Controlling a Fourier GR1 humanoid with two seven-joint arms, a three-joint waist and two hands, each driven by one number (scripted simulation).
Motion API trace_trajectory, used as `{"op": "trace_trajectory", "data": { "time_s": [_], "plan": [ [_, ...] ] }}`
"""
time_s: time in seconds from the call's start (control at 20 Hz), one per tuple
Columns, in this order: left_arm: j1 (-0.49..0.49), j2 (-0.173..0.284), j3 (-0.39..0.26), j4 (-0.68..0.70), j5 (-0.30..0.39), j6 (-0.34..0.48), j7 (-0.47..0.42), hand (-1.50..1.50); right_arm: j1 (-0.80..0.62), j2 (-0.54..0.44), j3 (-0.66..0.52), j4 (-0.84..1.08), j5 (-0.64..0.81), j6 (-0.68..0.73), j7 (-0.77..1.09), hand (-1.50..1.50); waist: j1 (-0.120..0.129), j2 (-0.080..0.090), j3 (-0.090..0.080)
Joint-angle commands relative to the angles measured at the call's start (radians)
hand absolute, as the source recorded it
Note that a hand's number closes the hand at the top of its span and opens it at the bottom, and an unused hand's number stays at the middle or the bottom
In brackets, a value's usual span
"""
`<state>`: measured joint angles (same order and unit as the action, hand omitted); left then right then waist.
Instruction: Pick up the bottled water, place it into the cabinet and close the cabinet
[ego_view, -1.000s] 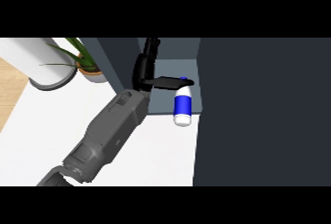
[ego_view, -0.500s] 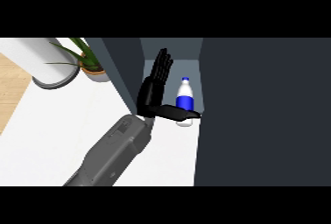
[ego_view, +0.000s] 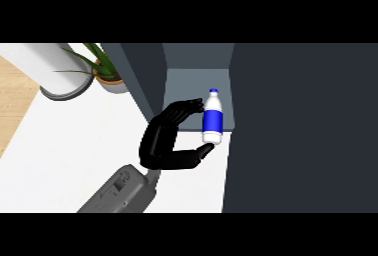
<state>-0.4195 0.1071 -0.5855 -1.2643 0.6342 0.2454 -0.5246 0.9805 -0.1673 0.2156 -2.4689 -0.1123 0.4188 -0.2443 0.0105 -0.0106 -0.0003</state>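
the fingers (ego_view: 186, 107) of the left hand (ego_view: 164, 142) are curving toward the bottle (ego_view: 212, 120), their tips touching its upper side just below the neck, while the thumb is reaching to its base; the hand is cupping the bottle from the left rather than closing fully round it. the bottle, white with a blue band and blue cap, is standing at the cabinet (ego_view: 198, 80) opening, cap pointing up, its base over the front edge of the cabinet floor. the dark door (ego_view: 303, 125) is standing just to its right. the grey forearm is coming up from the lower edge over the white worktop (ego_view: 74, 150). a plant (ego_view: 103, 70) and a white roll (ego_view: 52, 70) are sitting far left.
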Motion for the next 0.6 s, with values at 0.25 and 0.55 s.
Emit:
{"op": "trace_trajectory", "data": {
  "time_s": [0.25, 0.55],
  "plan": [
    [0.255, 0.189, 0.011, -0.314, 0.027, -0.028, 0.059, 1.50, 0.029, -0.140, 0.051, -0.153, 0.104, 0.120, 0.039, 1.50, 0.004, 0.001, -0.001],
    [0.348, 0.278, 0.094, -0.407, 0.047, -0.016, 0.048, -1.50, 0.052, -0.192, 0.142, -0.205, 0.230, 0.182, -0.025, 1.50, -0.016, -0.006, -0.002]
  ]
}}
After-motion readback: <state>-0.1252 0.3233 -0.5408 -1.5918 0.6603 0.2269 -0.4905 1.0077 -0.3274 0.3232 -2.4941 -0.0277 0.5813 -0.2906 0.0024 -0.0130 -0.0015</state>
